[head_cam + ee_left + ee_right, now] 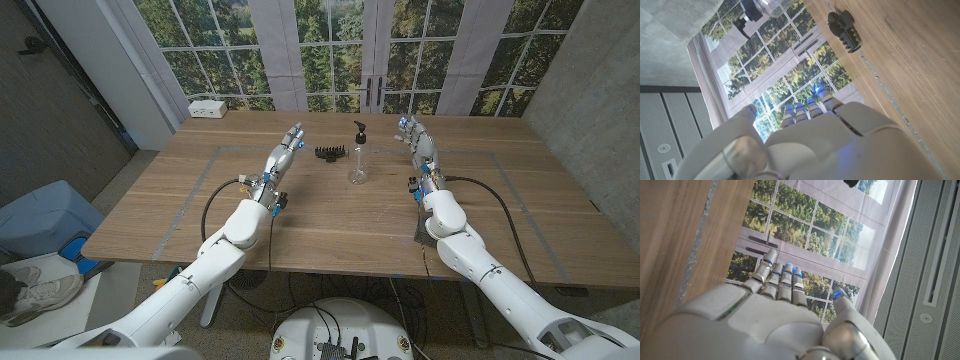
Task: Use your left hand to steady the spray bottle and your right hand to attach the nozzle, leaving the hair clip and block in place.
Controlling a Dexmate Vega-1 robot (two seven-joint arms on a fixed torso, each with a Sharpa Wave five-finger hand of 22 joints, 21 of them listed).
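The spray bottle (pixel 358 163) stands upright in the upper middle of the head view, its black nozzle (pixel 359 129) already on top; the hair clip (pixel 329 154) lies just left of it; the block is hard to find. The left hand (pixel 284 151) and right hand (pixel 418 140) hold nothing, fingers straight and close together, each well apart from the bottle; bare table (pixel 200 215) spreads toward the near edge.
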